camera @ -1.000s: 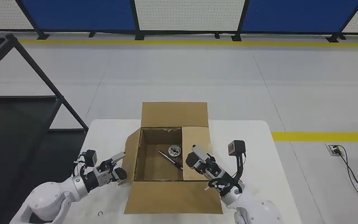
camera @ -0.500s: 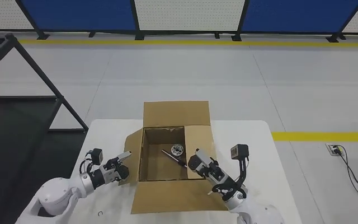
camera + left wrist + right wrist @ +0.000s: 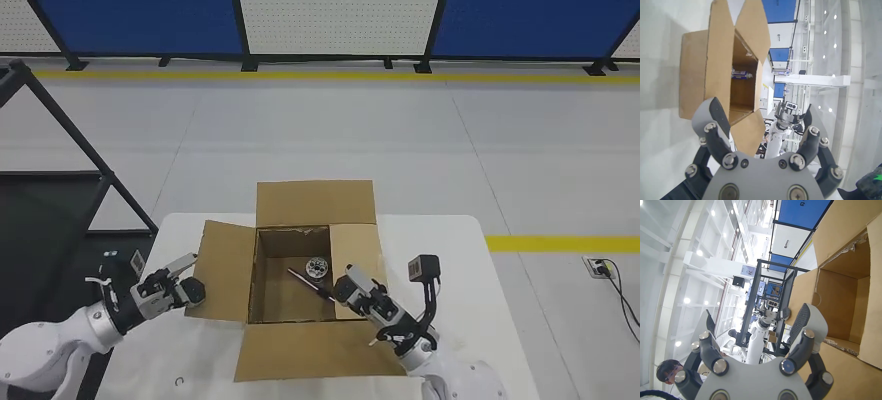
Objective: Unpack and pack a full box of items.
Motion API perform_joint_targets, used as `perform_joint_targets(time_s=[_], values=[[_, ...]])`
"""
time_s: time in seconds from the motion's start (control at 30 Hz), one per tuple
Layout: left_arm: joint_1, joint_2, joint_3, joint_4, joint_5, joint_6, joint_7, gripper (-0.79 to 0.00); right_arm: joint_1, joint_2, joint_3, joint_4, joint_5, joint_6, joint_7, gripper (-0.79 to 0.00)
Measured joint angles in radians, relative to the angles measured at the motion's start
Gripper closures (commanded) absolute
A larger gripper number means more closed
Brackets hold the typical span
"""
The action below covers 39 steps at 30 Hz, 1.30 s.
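Though your cardboard box (image 3: 315, 203) stands open, left end effector (image 3: 762, 108) and right end effector (image 3: 756, 311) hang released, the can (image 3: 740, 74) not yet removed.

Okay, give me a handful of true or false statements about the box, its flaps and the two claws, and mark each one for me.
1. The box sits on the white table. True.
2. Both claws are shut. False: the left claw and the right claw are both open.
3. The flap on the right arm's side is folded in over part of the opening. True.
4. The box is empty. False: a can is inside.
5. The far flap is folded shut over the opening. False: the far flap is folded outward, away from the robot.
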Motion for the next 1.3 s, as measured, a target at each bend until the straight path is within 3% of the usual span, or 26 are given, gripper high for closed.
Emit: perform_joint_targets(time_s=[0.2, 0.37, 0.57, 0.73, 0.8, 1.3], values=[[0.006, 0.013, -0.092, -0.128, -0.024, 0.041, -0.072, -0.785, -0.010, 0.006, 0.010, 0.007, 0.011, -0.013, 0.001, -0.785], [-0.070, 0.019, -0.054, -0.163, -0.011, 0.087, -0.128, -0.785, -0.037, 0.012, 0.029, 0.000, 0.022, -0.037, -0.016, -0.785], [-0.260, 0.008, 0.159, -0.090, 0.013, 0.108, -0.186, -0.785, -0.109, 0.023, 0.078, -0.049, 0.029, -0.085, -0.034, -0.785], [-0.430, -0.029, 0.373, 0.012, -0.023, 0.063, -0.167, -0.785, -0.178, 0.031, 0.120, -0.108, 0.024, -0.107, -0.069, -0.785], [-0.468, -0.037, 0.426, 0.035, -0.027, 0.057, -0.160, -0.785, -0.193, 0.032, 0.128, -0.123, 0.016, -0.097, -0.092, -0.785], [-0.442, -0.040, 0.434, 0.030, -0.018, 0.050, -0.128, -0.785, -0.194, 0.033, 0.123, -0.123, 0.019, -0.091, -0.099, -0.785]])
